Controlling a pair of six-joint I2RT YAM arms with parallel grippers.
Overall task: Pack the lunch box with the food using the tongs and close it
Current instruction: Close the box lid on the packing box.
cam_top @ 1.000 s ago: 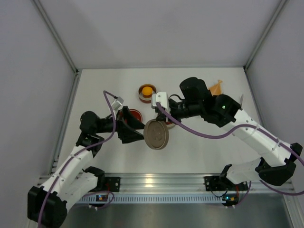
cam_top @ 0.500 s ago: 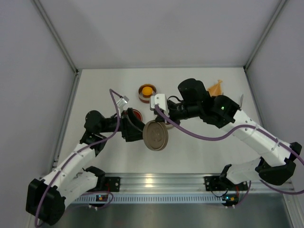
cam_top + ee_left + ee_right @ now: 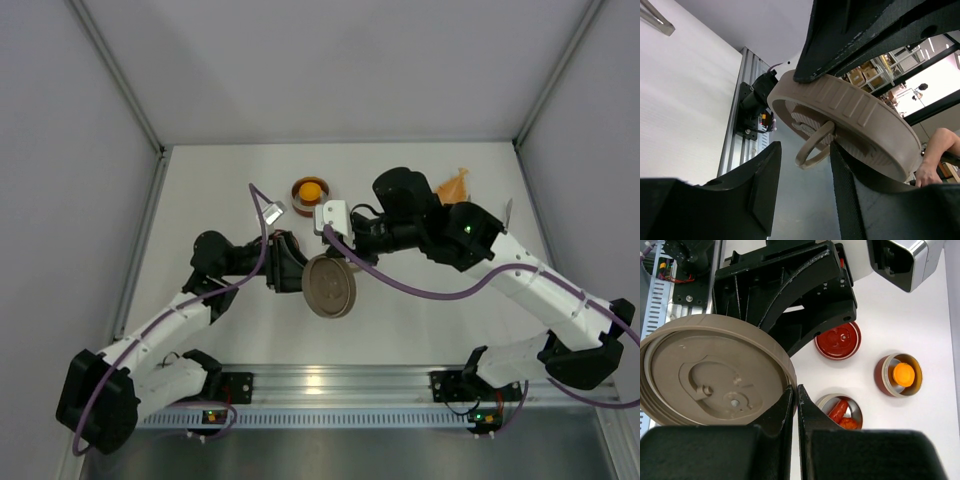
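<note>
Lunch box lid [image 3: 329, 286] prob stiff, light. Right tool [image 3: 795, 392] pinches rim at 12 o'clock, left tool [image 3: 805, 147] agape round ring handle [image 3: 812, 145], best grab.

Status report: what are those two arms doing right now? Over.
Right gripper shut on tan lid at its rim. Left gripper open, jaws either side of ring handle. Orange lump and red pieces in open tins.

I can read no text from here. The beige lid [image 3: 715, 375] shows only moulded ridges. The red lid [image 3: 838, 340] on the bench carries an embossed mark, too blurred to make out.
</note>
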